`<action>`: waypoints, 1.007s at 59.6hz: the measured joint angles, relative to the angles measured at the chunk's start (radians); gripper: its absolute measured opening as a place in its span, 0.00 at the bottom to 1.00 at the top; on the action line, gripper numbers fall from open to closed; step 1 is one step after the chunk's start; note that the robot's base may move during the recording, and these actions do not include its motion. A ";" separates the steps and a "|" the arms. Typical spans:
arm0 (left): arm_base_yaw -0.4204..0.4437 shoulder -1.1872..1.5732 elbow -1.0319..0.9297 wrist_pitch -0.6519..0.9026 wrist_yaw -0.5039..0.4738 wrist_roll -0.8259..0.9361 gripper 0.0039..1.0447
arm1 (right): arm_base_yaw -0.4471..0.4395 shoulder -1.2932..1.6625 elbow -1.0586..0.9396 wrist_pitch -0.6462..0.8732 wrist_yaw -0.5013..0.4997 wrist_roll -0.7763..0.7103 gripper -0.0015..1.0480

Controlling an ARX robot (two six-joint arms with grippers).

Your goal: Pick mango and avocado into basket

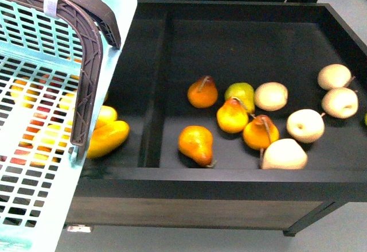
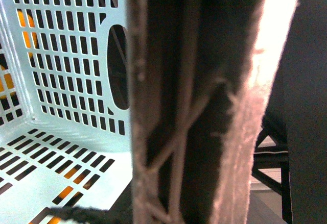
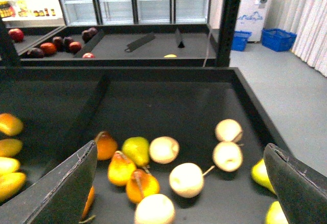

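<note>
Now, the basket (image 1: 123, 5) sits near left with the mango (image 1: 109, 139) just right of it in the bin (image 1: 229, 177), while your right gripper (image 3: 180, 147) has jaws spread wide and your left gripper you cannot tell.

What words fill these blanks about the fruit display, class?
The light teal slotted plastic basket has a handle coloured ____. In the front view, ____ pale cream round fruits lie among orange-yellow pears. The right gripper has its jaws ____. The smooth oblong yellow-orange mango lies ____ of the black bin's divider, front view. Missing: brown; five; open; left.
</note>
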 joint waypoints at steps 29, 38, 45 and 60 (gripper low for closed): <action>0.000 0.000 -0.001 0.000 -0.006 0.002 0.14 | 0.000 -0.001 0.000 -0.001 0.003 0.002 0.92; 0.000 0.000 0.000 0.000 0.003 -0.001 0.14 | 0.000 -0.001 0.000 0.000 0.000 0.000 0.92; 0.000 0.000 0.000 0.000 -0.002 0.000 0.14 | 0.000 -0.001 0.000 0.000 0.000 0.000 0.92; 0.000 0.000 -0.001 0.000 0.003 -0.002 0.14 | 0.000 -0.001 0.000 0.000 0.002 0.000 0.92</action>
